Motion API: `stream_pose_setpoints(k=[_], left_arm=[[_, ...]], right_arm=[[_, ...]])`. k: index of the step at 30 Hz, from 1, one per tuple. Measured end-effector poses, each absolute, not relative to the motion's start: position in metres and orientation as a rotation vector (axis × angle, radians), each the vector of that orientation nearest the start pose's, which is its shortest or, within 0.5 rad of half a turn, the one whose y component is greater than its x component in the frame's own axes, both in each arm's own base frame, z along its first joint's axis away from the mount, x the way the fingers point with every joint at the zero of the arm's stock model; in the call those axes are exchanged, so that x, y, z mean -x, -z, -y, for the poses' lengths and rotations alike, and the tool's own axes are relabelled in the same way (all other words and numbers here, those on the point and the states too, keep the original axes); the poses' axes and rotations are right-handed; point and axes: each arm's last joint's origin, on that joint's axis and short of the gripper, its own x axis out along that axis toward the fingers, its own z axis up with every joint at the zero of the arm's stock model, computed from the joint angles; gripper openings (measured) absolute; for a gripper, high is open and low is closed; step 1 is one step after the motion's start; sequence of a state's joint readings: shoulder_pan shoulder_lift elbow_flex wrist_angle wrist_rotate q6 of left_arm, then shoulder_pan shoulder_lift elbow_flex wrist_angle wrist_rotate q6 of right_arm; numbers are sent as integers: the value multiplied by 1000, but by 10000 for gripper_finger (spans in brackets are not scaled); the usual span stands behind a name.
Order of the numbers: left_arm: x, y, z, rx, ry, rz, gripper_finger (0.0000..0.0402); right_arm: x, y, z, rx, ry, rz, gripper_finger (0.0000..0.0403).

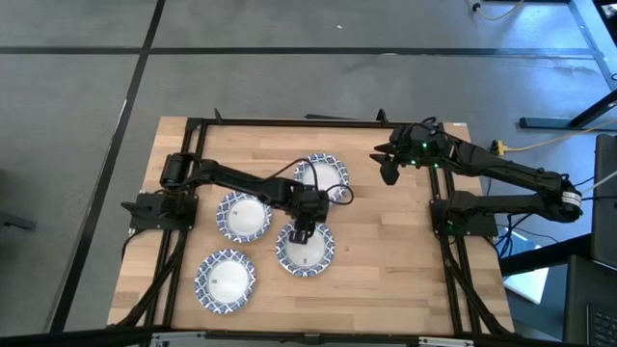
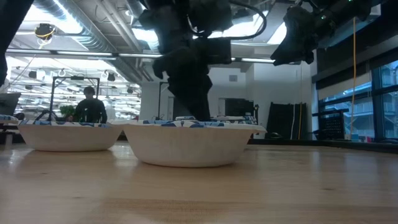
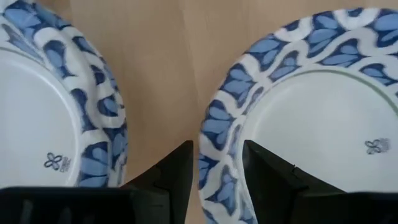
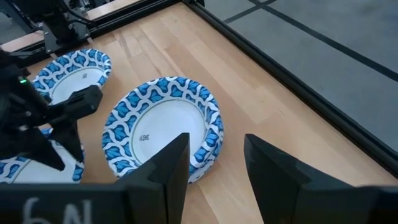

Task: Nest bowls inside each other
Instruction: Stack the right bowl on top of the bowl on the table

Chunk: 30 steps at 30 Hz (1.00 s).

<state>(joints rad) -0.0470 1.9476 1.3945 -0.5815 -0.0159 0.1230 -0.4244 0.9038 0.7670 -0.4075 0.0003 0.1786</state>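
- We see four bowls on the wooden surface [image 1: 386, 260] — or maybe stacks of bowls, we cannot tell how many sit in each.
- One bowl [image 1: 322, 177] is near the far edge, in the middle. One bowl [image 1: 243, 215] sits left of the middle. One bowl [image 1: 306, 248] sits at the middle. One bowl [image 1: 226, 279] is near the front-left corner.
- None of the four spots are joined yet, so most of the nesting is left to do.
- Our left gripper [image 1: 303, 234] is low over the middle bowl — its jaws are partly apart, one on each side of the patterned rim [image 3: 217, 149].
- Our right gripper [image 1: 389, 172] waits up high near the far-right corner, jaws apart and holding nothing.
- Each bowl has a tiny blue mark [image 3: 377, 147] inside, too small to read.
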Motion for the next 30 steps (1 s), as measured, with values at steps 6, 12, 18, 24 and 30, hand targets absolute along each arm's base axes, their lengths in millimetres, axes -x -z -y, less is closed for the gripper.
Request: stream_pose_setpoints(k=[6,12,18,24,30], left_arm=[[-399,-177,14,-116,137,-1144,133],[-401,-168,15,-80,161,-1162,133],[-402,-169,13,-78,157,-1158,124],[-402,-169,14,-72,162,-1158,74],[-401,-169,14,-52,172,-1162,12]], right_arm=[[-174,-285,78,-288,460,-511,154],[-174,-285,78,-288,460,-512,154],[-174,-285,78,-287,459,-514,154],[-174,-285,78,-286,459,-514,154],[-174,-285,78,-287,459,-514,154]])
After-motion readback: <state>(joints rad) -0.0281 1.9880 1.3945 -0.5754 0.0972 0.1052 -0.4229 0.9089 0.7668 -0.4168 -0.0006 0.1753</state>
